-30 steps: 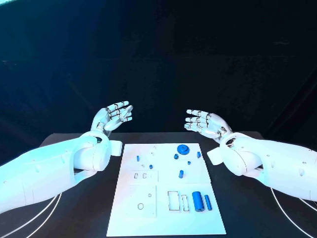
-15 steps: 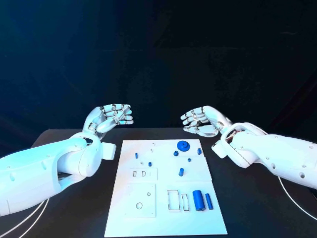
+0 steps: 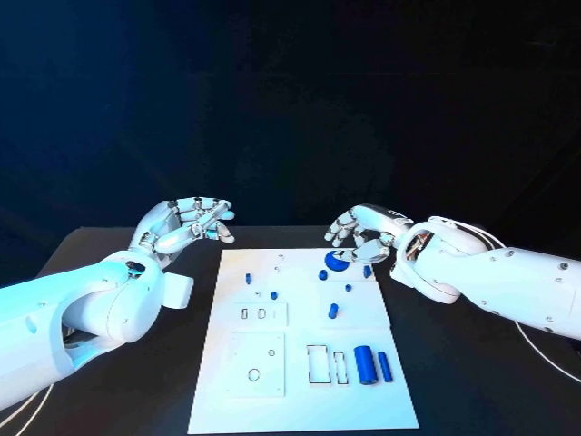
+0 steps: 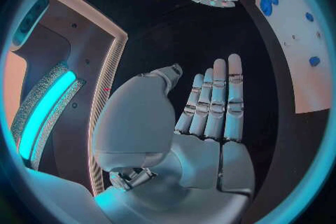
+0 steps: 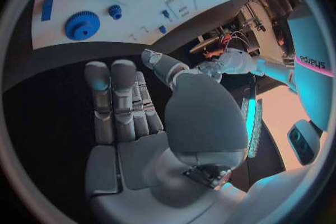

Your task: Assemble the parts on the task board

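Right hand (image 3: 360, 234) hovers empty, fingers loosely curled, just above the blue gear (image 3: 337, 261) at the task board's (image 3: 304, 400) far end, left hand (image 3: 186, 224) likewise empty: descend squarely, pinch the rim.

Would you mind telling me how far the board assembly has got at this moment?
Nothing looks assembled: the blue gear, the large cylinder and the small pegs lie loose on the task board. Neither the left hand nor the right hand holds a part; both hover above the far edge. All placement remains.
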Controlling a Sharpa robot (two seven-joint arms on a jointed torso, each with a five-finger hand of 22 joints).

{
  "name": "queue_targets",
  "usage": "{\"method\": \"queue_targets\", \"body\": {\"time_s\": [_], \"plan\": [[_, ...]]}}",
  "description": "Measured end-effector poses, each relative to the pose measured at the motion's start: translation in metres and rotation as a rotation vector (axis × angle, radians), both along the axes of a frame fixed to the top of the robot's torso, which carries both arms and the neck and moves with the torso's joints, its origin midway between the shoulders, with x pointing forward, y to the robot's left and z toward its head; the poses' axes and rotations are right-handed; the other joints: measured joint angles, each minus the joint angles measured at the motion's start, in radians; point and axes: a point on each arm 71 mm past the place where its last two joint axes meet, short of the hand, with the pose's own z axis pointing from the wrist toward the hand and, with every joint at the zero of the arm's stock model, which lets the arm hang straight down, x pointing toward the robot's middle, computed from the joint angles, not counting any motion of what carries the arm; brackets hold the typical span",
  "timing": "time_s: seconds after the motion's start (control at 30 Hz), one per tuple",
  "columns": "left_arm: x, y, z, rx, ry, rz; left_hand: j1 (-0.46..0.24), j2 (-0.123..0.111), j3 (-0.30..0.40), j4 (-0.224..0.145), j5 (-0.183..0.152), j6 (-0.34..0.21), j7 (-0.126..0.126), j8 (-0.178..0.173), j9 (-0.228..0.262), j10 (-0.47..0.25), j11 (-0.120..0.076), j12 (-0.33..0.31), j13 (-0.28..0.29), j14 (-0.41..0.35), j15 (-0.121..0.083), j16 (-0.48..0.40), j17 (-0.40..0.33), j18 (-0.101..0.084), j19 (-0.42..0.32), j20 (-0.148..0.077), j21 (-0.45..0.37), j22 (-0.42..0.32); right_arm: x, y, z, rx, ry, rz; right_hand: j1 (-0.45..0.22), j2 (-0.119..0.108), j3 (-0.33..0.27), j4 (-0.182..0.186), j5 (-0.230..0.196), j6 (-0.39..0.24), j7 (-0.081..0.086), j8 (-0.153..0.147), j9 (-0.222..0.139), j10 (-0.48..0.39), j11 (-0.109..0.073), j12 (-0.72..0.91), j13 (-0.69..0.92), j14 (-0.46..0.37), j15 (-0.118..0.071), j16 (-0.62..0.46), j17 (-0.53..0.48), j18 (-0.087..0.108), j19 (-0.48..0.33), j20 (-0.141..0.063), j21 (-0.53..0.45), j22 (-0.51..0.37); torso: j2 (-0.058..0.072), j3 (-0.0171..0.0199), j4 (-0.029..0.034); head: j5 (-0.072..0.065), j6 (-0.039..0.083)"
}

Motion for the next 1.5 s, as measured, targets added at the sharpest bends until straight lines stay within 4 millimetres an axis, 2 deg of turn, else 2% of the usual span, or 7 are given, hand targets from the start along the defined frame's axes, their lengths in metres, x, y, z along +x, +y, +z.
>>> {"method": "queue_targets", "body": {"time_s": [0.1,0.17,0.3,0.53,0.97,1.33,1.5], "plan": [[-0.005,-0.002,0.003,-0.004,0.0,-0.028,0.0,0.0,0.002,-0.002,0.0,0.0,0.0,0.0,0.011,0.004,-0.004,0.004,0.006,-0.004,-0.004,0.062,0.048,0.0,0.007,-0.007,0.06,0.035,-0.001,0.003,-0.002,-0.066,-0.007,0.008,0.001,-0.008,-0.006,0.009,-0.001,0.0,0.0,-0.001,0.009,-0.023,0.002,0.0,0.004,0.0,0.0,0.103,0.096,-0.001,0.043,0.003,0.057,0.087,0.012,-0.0021,0.0042,-0.003,0.0],[-0.007,-0.003,0.005,-0.006,0.0,-0.041,0.0,0.0,0.003,-0.003,0.0,0.005,-0.005,0.0,0.019,0.005,-0.005,0.006,0.01,-0.004,-0.004,0.098,0.074,0.0,0.007,-0.007,0.1,0.059,-0.002,0.006,-0.003,-0.099,-0.009,0.012,0.002,-0.009,-0.01,0.013,-0.005,-0.004,-0.003,-0.001,0.014,-0.033,0.001,0.0,0.006,0.0,0.0,0.156,0.146,-0.017,0.064,0.004,0.086,0.131,0.019,-0.0034,0.007,-0.005,0.001],[-0.01,-0.004,0.008,-0.006,-0.001,-0.063,0.004,-0.004,0.006,-0.006,0.0,0.005,-0.005,0.0,0.026,0.009,-0.009,0.007,0.013,0.001,-0.009,0.128,0.095,0.0,0.007,-0.007,0.138,0.082,-0.002,0.01,-0.005,-0.158,-0.011,0.018,0.002,-0.009,-0.013,0.021,-0.005,-0.004,-0.003,-0.001,0.023,-0.04,0.002,0.0,0.012,0.004,0.004,0.242,0.226,-0.025,0.101,0.005,0.136,0.21,0.032,-0.0046,0.0114,-0.006,-0.001],[-0.013,-0.006,0.013,-0.006,-0.006,-0.084,0.004,-0.004,0.005,-0.006,0.0,0.005,-0.005,0.0,0.027,0.009,-0.009,0.007,0.013,0.001,-0.009,0.132,0.1,0.0,0.007,-0.007,0.149,0.089,-0.002,0.015,-0.008,-0.216,-0.007,0.02,0.005,-0.013,-0.014,0.028,-0.005,-0.004,-0.003,-0.001,0.03,-0.041,0.001,0.0,0.016,0.004,0.004,0.29,0.271,-0.032,0.116,0.008,0.165,0.256,0.049,-0.0053,0.0161,-0.009,0.0],[-0.015,-0.006,0.018,-0.006,-0.014,-0.096,0.004,-0.004,0.005,-0.006,0.0,0.005,-0.005,0.0,0.027,0.009,-0.009,0.007,0.013,0.001,-0.009,0.132,0.103,0.0,0.004,-0.009,0.154,0.093,0.0,0.018,-0.011,-0.271,-0.003,0.008,0.005,-0.013,-0.009,0.036,-0.005,-0.004,-0.004,-0.001,0.036,-0.041,0.001,0.0,0.022,0.003,0.004,0.323,0.301,-0.032,0.13,0.008,0.185,0.291,0.066,-0.0059,0.0198,-0.012,0.001],[-0.016,-0.008,0.02,-0.009,-0.019,-0.107,0.004,-0.004,0.008,-0.008,0.0,0.005,-0.005,0.0,0.028,0.009,-0.009,0.007,0.013,0.001,-0.009,0.136,0.105,0.0,0.003,-0.011,0.16,0.096,0.003,0.019,-0.012,-0.288,-0.005,-0.004,-0.003,-0.004,0.01,0.061,-0.001,0.008,-0.004,-0.001,0.047,-0.026,0.001,0.0,0.028,0.003,0.004,0.348,0.32,-0.032,0.141,0.011,0.203,0.319,0.07,-0.0052,0.0217,-0.012,-0.003],[-0.016,-0.009,0.021,-0.01,-0.02,-0.11,0.004,-0.004,0.008,-0.008,0.0,0.005,-0.005,0.0,0.028,0.009,-0.009,0.007,0.014,0.001,-0.009,0.136,0.106,0.0,0.003,-0.011,0.16,0.098,0.004,0.022,-0.012,-0.29,-0.006,-0.004,-0.002,0.004,0.02,0.07,-0.001,0.014,-0.009,0.003,0.053,-0.013,-0.004,0.0,0.031,0.003,0.004,0.358,0.327,-0.043,0.144,0.008,0.208,0.33,0.071,-0.0053,0.0227,-0.011,-0.004]]}}
